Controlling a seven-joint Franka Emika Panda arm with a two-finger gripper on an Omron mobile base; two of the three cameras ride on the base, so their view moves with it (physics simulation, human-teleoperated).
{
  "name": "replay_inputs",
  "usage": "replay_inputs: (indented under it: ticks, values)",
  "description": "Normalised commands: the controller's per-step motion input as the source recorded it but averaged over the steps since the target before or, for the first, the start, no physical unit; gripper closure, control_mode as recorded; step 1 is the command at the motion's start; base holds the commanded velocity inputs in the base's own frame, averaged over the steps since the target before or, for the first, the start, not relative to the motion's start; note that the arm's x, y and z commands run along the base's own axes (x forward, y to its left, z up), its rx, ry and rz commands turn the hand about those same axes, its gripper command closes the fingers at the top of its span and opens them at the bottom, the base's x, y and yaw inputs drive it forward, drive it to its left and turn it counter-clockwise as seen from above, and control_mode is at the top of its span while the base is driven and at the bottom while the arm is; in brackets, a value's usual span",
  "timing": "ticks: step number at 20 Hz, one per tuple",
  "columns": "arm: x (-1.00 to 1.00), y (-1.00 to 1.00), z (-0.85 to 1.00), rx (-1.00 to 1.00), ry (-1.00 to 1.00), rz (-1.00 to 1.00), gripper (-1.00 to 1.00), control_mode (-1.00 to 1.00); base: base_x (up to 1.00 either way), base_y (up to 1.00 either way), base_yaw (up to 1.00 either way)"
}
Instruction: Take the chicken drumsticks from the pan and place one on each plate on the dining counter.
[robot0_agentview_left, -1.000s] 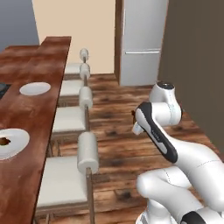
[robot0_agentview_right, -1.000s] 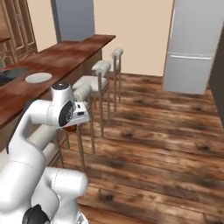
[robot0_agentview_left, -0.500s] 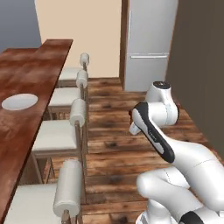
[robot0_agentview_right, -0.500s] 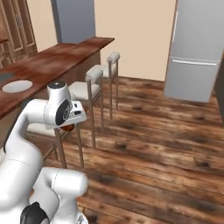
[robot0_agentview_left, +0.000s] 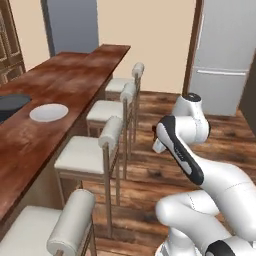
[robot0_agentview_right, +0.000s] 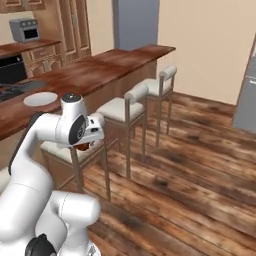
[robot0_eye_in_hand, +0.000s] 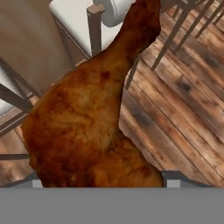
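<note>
The gripper (robot0_agentview_right: 86, 144) was clamped on a chicken drumstick (robot0_eye_in_hand: 92, 127). It hung above the stools (robot0_agentview_right: 121, 106), beside the counter (robot0_agentview_right: 95, 75) carrying a plate (robot0_agentview_right: 41, 98).

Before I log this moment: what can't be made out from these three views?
- Drumstick's thick end: hand view, cut off at the bottom.
- Pan: left base view, cut by the left edge; contents unreadable.
</note>
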Motion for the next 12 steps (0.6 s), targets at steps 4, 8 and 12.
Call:
replay_inputs:
  ticks: [4, 8, 12]
  values:
    - [0.0, 0.0, 0.0, 0.0, 0.0, 0.0, 1.0, 1.0, 0.52, -0.23, 0.65]
    - [0.0, 0.0, 0.0, 0.0, 0.0, 0.0, 1.0, 1.0, 0.54, -0.21, 0.66]
    - [0.0, 0.0, 0.0, 0.0, 0.0, 0.0, 1.0, 1.0, 0.58, -0.2, 0.67]
